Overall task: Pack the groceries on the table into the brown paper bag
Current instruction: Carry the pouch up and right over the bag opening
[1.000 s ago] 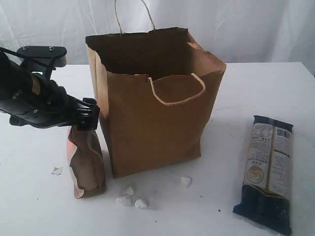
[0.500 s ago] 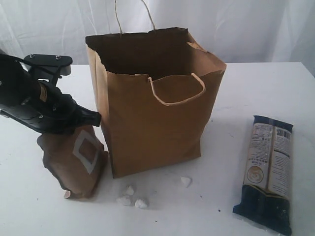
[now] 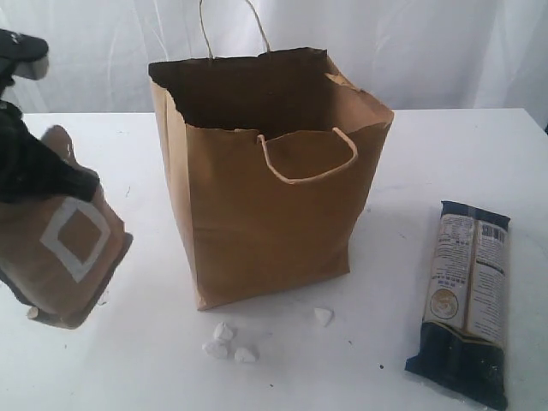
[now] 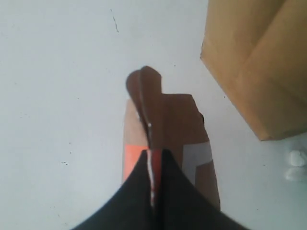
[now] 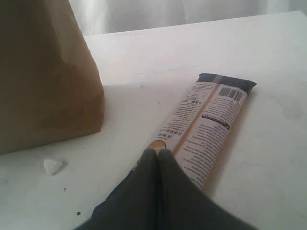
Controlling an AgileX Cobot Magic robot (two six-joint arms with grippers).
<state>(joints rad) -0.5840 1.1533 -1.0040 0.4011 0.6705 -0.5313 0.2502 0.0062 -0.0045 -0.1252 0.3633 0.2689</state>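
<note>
1. The brown pouch with orange top (image 3: 67,248) is grasped at its top seam by the left hand (image 4: 152,155), which is clenched on it
2. A second ago the pouch was standing on the bench (image 3: 445,154) just beside the brown paper bag (image 3: 265,214); now it has been raised and swung away to the left, tilted, with its grey square shown
3. It is judged that the lift is still under way and the carry over the bag's ragged rim is yet to come
4. The right hand (image 5: 157,153) is closed on nothing, near the long dark noodle packet (image 5: 206,124); they do not touch
5. The bag's inside is dark, and the left arm is cut off by the frame edge
</note>
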